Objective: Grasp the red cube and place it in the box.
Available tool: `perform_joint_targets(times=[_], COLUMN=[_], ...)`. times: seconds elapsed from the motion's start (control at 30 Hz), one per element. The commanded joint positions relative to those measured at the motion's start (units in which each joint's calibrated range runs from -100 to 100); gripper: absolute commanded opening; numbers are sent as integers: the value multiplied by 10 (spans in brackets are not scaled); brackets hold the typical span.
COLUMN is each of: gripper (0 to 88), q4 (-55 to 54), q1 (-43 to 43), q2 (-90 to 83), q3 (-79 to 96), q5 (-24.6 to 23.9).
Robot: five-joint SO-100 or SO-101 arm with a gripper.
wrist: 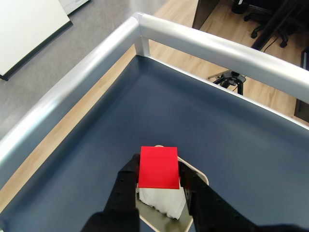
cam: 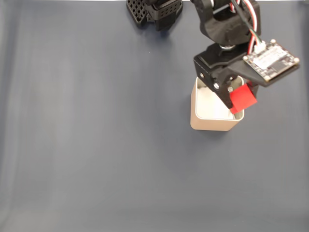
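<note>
The red cube is held in the air between the black fingers of my gripper, which is shut on it. Directly beneath it stands the beige box with rounded corners and white padding inside. In the fixed view the cube hangs over the box's right rim, partly covering it. The wrist view looks down past the cube into the padded interior. The arm with its small circuit board hides the box's upper edge in the fixed view.
A dark blue cloth covers the table. The arm's black base stands at the top centre of the fixed view. A silver metal rail borders the table's far edges in the wrist view, with wooden floor beyond.
</note>
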Motion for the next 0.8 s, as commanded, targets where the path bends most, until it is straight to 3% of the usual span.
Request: perform_joint_targets(times=[0.0, 0.77], gripper=[33, 33], q4=[-9, -53], q1=[7, 30], q2=[-51, -150], q3=[16, 180], q5=[5, 7])
